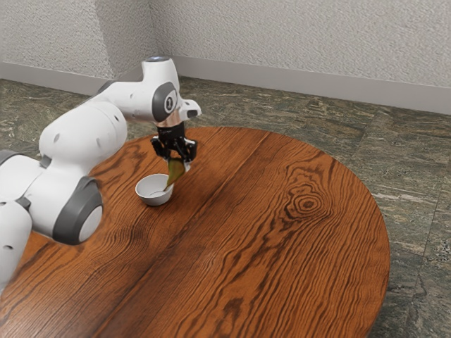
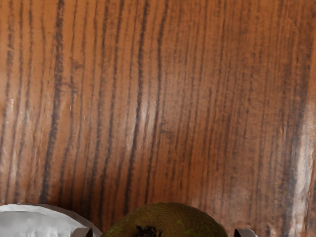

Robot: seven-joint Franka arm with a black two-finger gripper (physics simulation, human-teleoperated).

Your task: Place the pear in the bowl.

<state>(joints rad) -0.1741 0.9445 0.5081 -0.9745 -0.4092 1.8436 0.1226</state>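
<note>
My gripper (image 1: pixel 178 163) is shut on the pear (image 1: pixel 174 173), a greenish-brown fruit hanging tilted below the fingers, its narrow lower end beside or over the bowl's rim. The white bowl (image 1: pixel 153 200) stands on the table, on the exterior view's left of the hand. In the wrist view, the pear (image 2: pixel 170 219) lies between the two tips of my gripper (image 2: pixel 163 233), its dark stem or blossom end showing; part of the bowl (image 2: pixel 49 212) appears close beside it. Whether pear and bowl touch, I cannot tell.
The round wooden table (image 1: pixel 282 232) has a striped grain and a curved edge behind the hand. Beyond it are a dark stone floor (image 1: pixel 409 169) and a pale textured wall (image 1: pixel 303 42).
</note>
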